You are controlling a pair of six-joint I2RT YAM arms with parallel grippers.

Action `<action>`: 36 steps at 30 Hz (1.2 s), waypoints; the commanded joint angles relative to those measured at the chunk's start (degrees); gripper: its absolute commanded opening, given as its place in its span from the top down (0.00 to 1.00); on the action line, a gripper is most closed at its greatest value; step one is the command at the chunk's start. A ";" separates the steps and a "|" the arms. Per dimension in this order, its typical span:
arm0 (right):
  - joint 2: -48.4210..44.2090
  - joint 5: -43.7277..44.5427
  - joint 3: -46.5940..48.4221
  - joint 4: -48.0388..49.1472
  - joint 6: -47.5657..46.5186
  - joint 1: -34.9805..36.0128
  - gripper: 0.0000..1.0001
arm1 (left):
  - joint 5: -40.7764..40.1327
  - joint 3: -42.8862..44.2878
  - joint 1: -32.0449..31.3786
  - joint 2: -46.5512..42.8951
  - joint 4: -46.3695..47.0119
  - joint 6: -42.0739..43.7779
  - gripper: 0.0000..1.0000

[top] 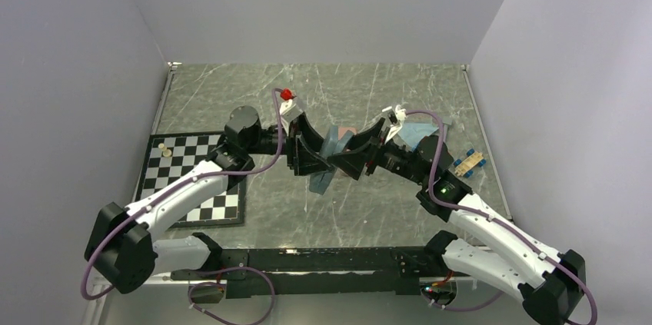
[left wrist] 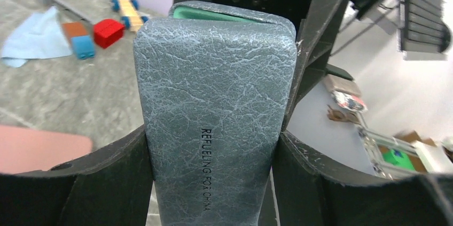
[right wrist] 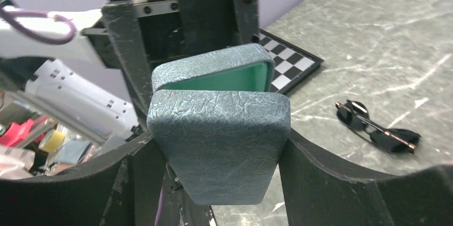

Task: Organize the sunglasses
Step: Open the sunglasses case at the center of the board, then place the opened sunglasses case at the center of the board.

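The grey marbled table (top: pixel 384 210) carries both arms, which meet over its middle. The left claw (top: pixel 306 152) is clamped across one shell of a slate-blue textured hard case (left wrist: pixel 213 103), held clear of the table. The right claw (top: pixel 361 154) faces it, with its pads pressed to the sides of the other shell, so it too appears to be gripping. Between the shells a strip of green lining (right wrist: pixel 224 79) shows: the case is ajar. The thin black-framed sunglasses (right wrist: pixel 376 130) lie untouched on the table, off to the side of the case.

The step looks like opening the case. It would go best if the left claw held its shell steady. The right claw should swing its shell around the hinge, not pull straight away, which could slide the leathery surface out of either grip. Open it fully, lining upward, before going for the sunglasses.
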 commanded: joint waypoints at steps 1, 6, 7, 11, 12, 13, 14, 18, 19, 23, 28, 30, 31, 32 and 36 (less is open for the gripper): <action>0.28 10.96 6.62 -10.15 -1.18 1.23 1.00 | -25.50 4.69 -1.69 -2.67 -20.55 11.16 1.00; 3.68 16.58 9.72 -16.69 -0.45 1.13 1.00 | -35.75 6.82 -4.77 -3.67 -27.24 12.80 1.00; 4.29 17.70 10.28 -17.71 -0.25 1.13 1.00 | -39.04 8.06 -5.68 -3.64 -29.44 13.16 1.00; 6.03 22.81 11.81 -20.81 0.59 1.14 1.00 | -51.36 12.44 -9.56 -2.03 -36.99 12.61 1.00; 6.42 23.68 11.86 -20.68 0.54 1.21 1.00 | -53.48 13.37 -10.34 -1.45 -38.09 11.93 1.00; 6.89 24.47 11.87 -20.61 0.62 1.21 1.00 | -55.48 14.19 -11.27 -0.76 -39.17 11.36 1.00; 7.27 25.01 11.99 -20.45 0.52 1.26 1.00 | -56.77 15.11 -12.13 -0.15 -40.34 10.91 1.00; 9.09 28.28 11.42 -17.29 -0.16 2.14 1.00 | -57.95 17.17 -14.34 1.47 -40.98 10.05 1.00; 9.34 28.67 11.34 -16.77 -0.31 2.33 1.00 | -57.11 17.54 -14.56 1.70 -41.05 9.90 1.00; 8.54 25.06 9.93 -12.07 -3.44 2.53 1.00 | -54.85 18.09 -14.66 0.76 -40.63 10.40 0.69; 3.35 11.63 4.92 -2.66 -17.73 2.53 1.00 | -53.56 15.35 -14.62 -4.42 -39.45 11.03 0.03; 1.04 4.87 1.74 1.49 -26.40 2.58 1.00 | -54.66 14.02 -14.62 -7.44 -40.05 10.34 0.01; -0.16 3.46 -0.30 4.66 -29.46 2.62 1.00 | -55.44 13.79 -14.61 -9.01 -41.29 9.57 0.01; -1.45 3.15 -2.05 7.68 -32.87 2.65 1.00 | -55.96 13.83 -14.61 -10.91 -42.97 8.82 0.01; -2.80 2.68 -5.96 13.95 -48.54 2.97 1.00 | -63.76 11.72 -14.61 -17.73 -48.00 1.33 0.01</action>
